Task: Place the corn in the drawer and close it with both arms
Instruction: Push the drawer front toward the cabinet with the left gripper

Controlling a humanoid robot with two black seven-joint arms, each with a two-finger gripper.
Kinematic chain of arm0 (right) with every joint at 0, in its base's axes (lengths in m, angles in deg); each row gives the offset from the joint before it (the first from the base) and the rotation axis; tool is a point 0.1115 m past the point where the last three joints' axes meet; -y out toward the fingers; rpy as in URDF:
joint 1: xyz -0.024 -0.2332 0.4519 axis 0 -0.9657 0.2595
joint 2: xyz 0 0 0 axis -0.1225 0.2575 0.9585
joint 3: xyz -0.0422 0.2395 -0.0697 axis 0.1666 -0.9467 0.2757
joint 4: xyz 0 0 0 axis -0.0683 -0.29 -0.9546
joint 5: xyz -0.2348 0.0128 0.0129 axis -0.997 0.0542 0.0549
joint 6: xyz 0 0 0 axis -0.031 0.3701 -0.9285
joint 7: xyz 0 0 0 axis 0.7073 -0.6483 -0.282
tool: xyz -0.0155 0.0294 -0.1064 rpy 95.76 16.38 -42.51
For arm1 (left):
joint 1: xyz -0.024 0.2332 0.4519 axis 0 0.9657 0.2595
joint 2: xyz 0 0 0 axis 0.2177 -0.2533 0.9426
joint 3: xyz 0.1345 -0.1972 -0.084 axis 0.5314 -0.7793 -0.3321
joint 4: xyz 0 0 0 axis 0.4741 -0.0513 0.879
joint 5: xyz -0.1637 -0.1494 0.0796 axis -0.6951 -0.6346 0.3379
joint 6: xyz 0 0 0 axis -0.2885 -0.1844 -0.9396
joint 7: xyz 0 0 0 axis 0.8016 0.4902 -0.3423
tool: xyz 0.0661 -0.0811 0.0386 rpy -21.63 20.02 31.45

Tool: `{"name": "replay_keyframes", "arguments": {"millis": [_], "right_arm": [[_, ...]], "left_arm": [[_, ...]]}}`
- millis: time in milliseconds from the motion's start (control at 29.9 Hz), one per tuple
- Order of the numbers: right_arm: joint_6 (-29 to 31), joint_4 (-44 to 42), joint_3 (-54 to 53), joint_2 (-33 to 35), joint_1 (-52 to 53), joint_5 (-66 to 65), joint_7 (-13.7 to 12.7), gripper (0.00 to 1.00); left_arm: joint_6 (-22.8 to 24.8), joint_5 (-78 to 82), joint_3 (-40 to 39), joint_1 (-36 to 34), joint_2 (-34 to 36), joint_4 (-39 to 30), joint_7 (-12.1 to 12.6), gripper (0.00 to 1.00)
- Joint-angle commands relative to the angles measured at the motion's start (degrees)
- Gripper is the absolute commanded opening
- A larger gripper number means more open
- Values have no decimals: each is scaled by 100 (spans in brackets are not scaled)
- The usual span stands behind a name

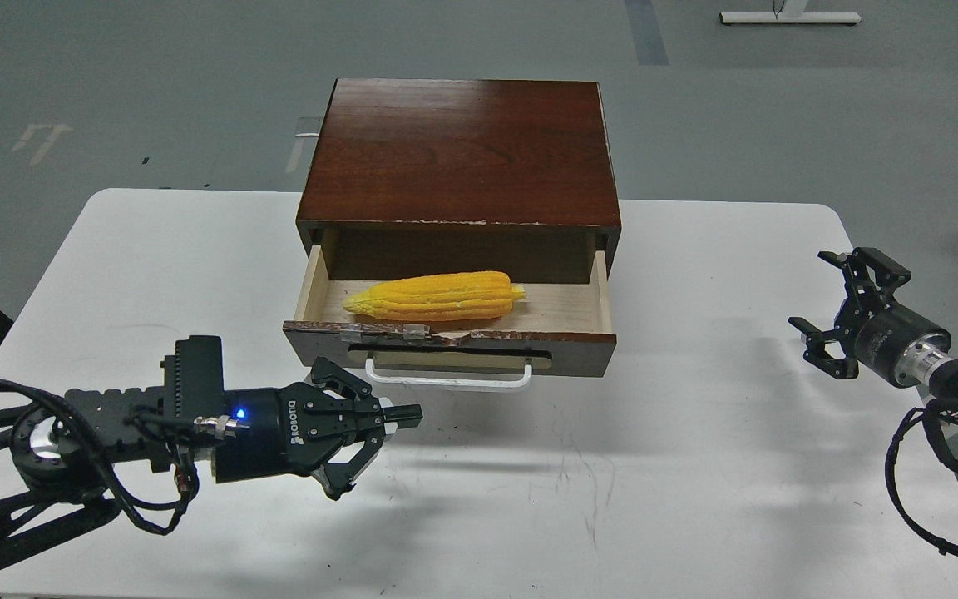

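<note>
Nearest the camera, the left gripper [379, 433] hovers low over the white worktop [695, 466], its black fingers closed and holding nothing, pointing right, just in front of the drawer's white bar handle [446, 378]. The drawer [454, 343] stands pulled out from a dark brown wooden cabinet [458, 150] at the middle of the worktop. The corn [437, 296] lies inside on the pale wood floor, towards the left half. Its long axis runs left to right, parallel to the drawer front, with the tapered tip pointing left and the pale stub end pointing right. The right gripper [837, 312] hangs well to the right of the drawer, fingers splayed wide and empty.
</note>
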Motion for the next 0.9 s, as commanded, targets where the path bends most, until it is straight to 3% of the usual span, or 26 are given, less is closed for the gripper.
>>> {"name": "replay_keyframes", "arguments": {"millis": [0,868], "right_arm": [[0,-69,-5,0,-59,0,0,99],[0,-60,-31,-17,46,0,0,99]], "left_arm": [[3,0,-61,-10,-78,138,-1,0],[20,0,-131,-28,-201,499,-1,0]]}}
